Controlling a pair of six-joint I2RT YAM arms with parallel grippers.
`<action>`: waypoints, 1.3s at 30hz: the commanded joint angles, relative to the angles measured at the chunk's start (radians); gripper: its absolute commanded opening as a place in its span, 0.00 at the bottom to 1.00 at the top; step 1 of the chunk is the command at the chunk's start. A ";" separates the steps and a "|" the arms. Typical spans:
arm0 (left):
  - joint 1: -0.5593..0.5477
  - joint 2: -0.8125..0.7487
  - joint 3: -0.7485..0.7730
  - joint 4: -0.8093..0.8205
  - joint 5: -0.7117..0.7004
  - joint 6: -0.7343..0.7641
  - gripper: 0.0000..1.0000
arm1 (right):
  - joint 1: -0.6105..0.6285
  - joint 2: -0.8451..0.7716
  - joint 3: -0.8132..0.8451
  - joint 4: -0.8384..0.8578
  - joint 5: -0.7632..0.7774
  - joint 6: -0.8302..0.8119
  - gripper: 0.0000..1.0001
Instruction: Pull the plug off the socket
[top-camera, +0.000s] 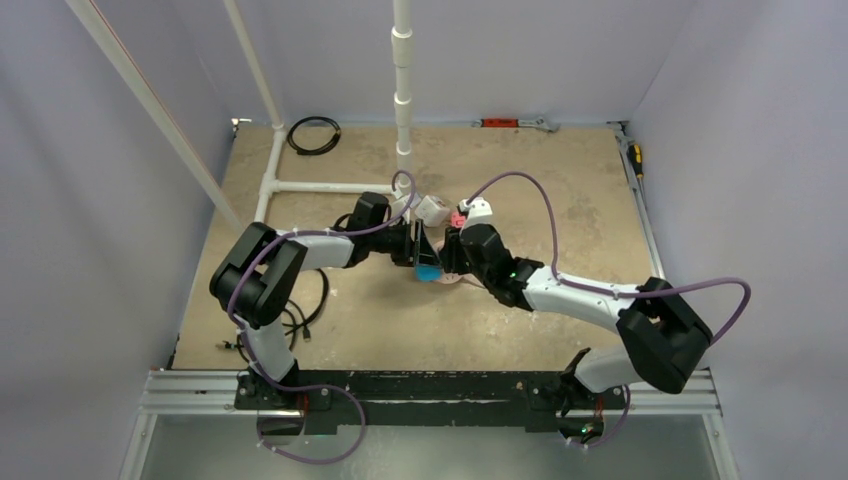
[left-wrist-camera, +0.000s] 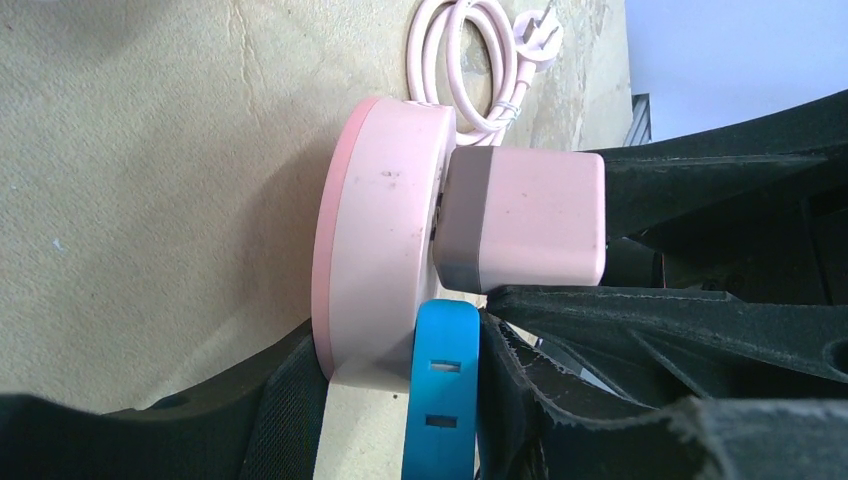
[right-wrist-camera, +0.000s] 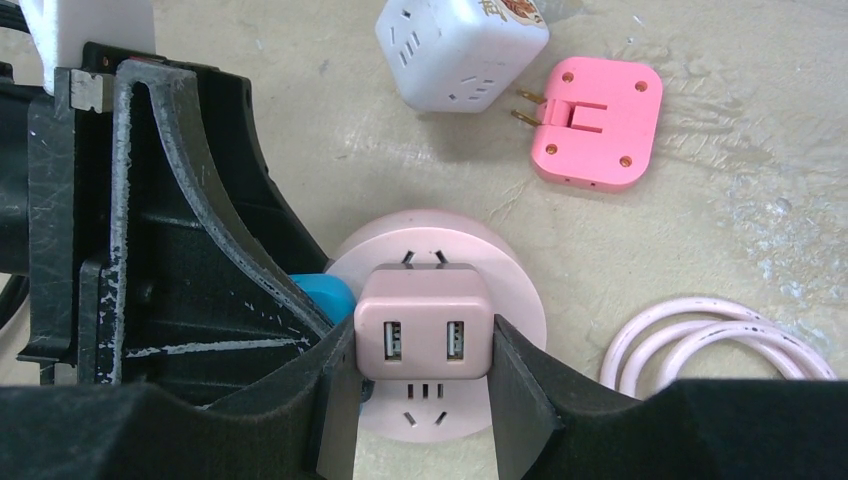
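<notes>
1. Right gripper (right-wrist-camera: 425, 352): clenched on the plug (right-wrist-camera: 424, 334). One black finger presses each side of the plug, seen clearly in the right wrist view.
2. Plug: small, square, pale pink, with two USB ports facing the right wrist camera. In the left wrist view its grey base meets the socket's face. Cannot tell if the prongs are fully in.
3. Socket (left-wrist-camera: 372, 250): round pale-pink disc, face up at mid-table (top-camera: 350, 330), right between the two arms' tips. The plug sits on the middle of its face, with slots visible above and below it.
4. Left gripper (left-wrist-camera: 392, 392): grasping the socket at its rim. One black finger is on the table side of the disc and the other on the face side.
5. Blue piece (left-wrist-camera: 445, 390): lies against the socket's face, between the disc and the left gripper's face-side finger. Cannot tell if it is a pad or a separate part.
6. Cord (left-wrist-camera: 470, 70): pink, coiled on the table just beside the socket, with its pronged end lying free.
7. White cube adapter (right-wrist-camera: 460, 45) and hot-pink flat adapter (right-wrist-camera: 597, 120): beyond the socket, close together, the pink one's prongs pointing at the cube.
8. Far end: white pipe frame (top-camera: 402, 90) standing on the table, black cable loop (top-camera: 314, 135) near the back-left corner.
</notes>
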 joint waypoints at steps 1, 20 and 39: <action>0.006 0.002 0.025 -0.023 -0.046 0.021 0.00 | 0.002 -0.021 0.049 0.002 0.065 0.002 0.00; 0.006 0.000 0.050 -0.083 -0.074 0.072 0.00 | -0.198 -0.022 -0.028 0.139 -0.354 0.033 0.00; 0.006 -0.010 0.039 -0.068 -0.063 0.030 0.00 | -0.122 -0.138 -0.086 0.138 -0.070 0.005 0.00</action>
